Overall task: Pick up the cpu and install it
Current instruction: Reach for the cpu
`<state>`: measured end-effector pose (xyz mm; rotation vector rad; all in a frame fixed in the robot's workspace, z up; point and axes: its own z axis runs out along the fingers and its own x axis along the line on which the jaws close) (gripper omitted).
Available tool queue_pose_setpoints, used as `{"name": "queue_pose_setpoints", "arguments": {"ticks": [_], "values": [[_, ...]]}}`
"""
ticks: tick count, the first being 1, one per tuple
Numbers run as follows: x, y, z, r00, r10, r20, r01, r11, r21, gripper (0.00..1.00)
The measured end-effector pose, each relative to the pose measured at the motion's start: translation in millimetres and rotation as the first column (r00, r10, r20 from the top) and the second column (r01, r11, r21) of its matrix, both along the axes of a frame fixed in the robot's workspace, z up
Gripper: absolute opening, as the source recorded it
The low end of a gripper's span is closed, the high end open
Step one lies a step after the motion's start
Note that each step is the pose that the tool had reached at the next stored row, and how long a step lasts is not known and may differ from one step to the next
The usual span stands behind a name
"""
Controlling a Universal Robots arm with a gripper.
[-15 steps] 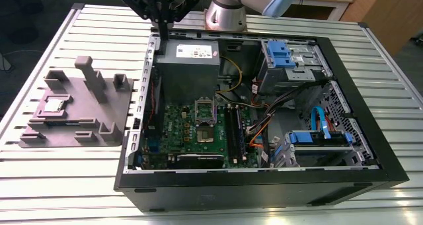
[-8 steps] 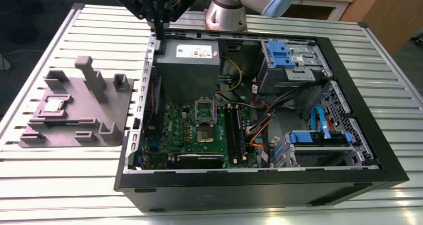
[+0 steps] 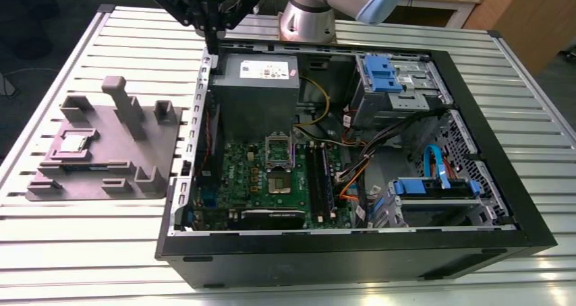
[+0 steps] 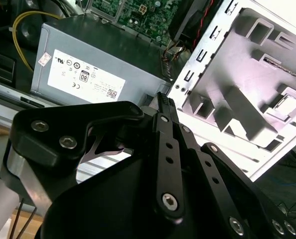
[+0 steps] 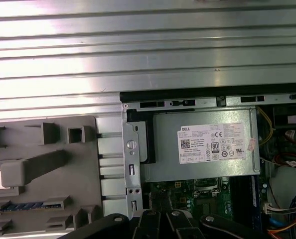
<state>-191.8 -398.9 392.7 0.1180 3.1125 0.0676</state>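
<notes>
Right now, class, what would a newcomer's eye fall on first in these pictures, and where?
The open black computer case sits in the middle of the exterior view, its green motherboard exposed. On the exterior view's left, the small silvery square cpu lies on a grey plastic block fixture. The black claw hangs over the case's far corner, beside the grey power supply box.

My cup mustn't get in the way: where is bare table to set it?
The table is bare in front of the grey fixture and along the exterior view's right of the computer case. Inside the case it's crowded with motherboard and cables.
</notes>
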Motion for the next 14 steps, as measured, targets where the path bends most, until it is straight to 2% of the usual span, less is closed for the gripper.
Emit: {"name": "queue_pose_setpoints", "arguments": {"ticks": [14], "values": [[-8.6,0.0,-0.1,1.0,0.0,0.0,0.0,1.0,0.0,0.1]]}}
